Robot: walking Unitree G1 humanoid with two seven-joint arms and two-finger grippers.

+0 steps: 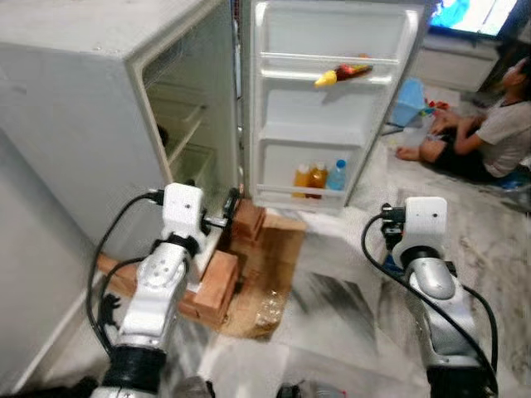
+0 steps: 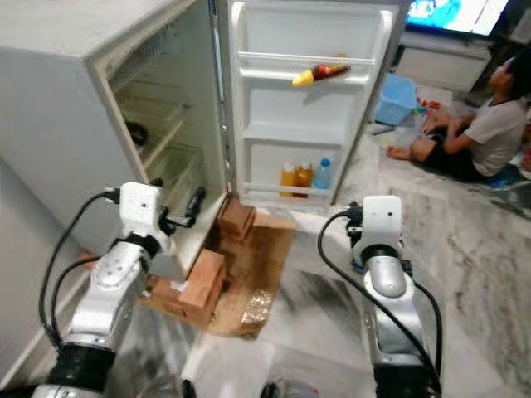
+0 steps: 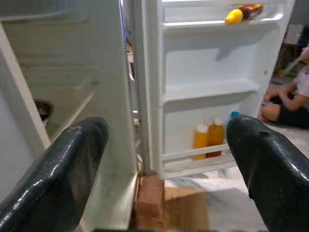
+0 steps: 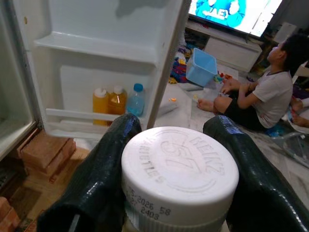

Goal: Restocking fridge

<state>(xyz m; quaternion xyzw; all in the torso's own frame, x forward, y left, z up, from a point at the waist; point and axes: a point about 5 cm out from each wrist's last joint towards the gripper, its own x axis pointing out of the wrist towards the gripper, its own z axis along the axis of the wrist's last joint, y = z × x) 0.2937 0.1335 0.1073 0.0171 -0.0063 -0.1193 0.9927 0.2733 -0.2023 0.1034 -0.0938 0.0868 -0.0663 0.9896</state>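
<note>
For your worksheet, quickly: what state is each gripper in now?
Left gripper: open, empty.
Right gripper: shut on a white-capped bottle.

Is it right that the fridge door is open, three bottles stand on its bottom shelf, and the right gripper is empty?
Not quite: the right gripper is shut on a white-capped Heinz bottle, as the right wrist view shows. The fridge door is open, with three bottles on its bottom shelf.

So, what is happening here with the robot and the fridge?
The robot stands before the open fridge, restocking it. Its right gripper is shut on a white-capped bottle; the left gripper is open and empty, facing the fridge door. The bottom door shelf holds two orange bottles and a blue-capped bottle; a sauce bottle lies on the top one. A person sits on the floor nearby.
</note>
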